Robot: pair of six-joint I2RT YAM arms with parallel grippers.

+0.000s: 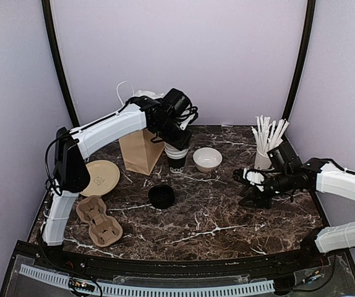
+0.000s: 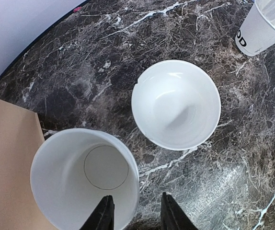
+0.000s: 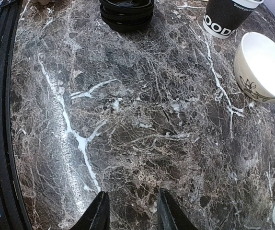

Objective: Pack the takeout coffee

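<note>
A black paper coffee cup [image 1: 177, 162] with white lettering stands lidless on the marble table, next to the brown paper bag [image 1: 141, 150]. It seems to be a nested stack. My left gripper [image 1: 179, 143] is open right above it. In the left wrist view one finger is inside the cup's white interior [image 2: 80, 177] and the other is outside, so the gripper [image 2: 136, 215] straddles the rim. A stack of black dome lids [image 1: 161, 195] sits nearer the front. My right gripper [image 1: 250, 185] hovers open and empty over bare table [image 3: 129, 213]. The right wrist view shows the cup [image 3: 226, 17] and lids [image 3: 126, 12].
A low white bowl [image 1: 207, 159] sits just right of the cup, also in the wrist views [image 2: 176, 103] [image 3: 264, 67]. A white cup of wrapped straws [image 1: 265, 148] stands behind my right gripper. A brown pulp cup carrier [image 1: 99, 219] and a tan plate [image 1: 101, 177] lie at left.
</note>
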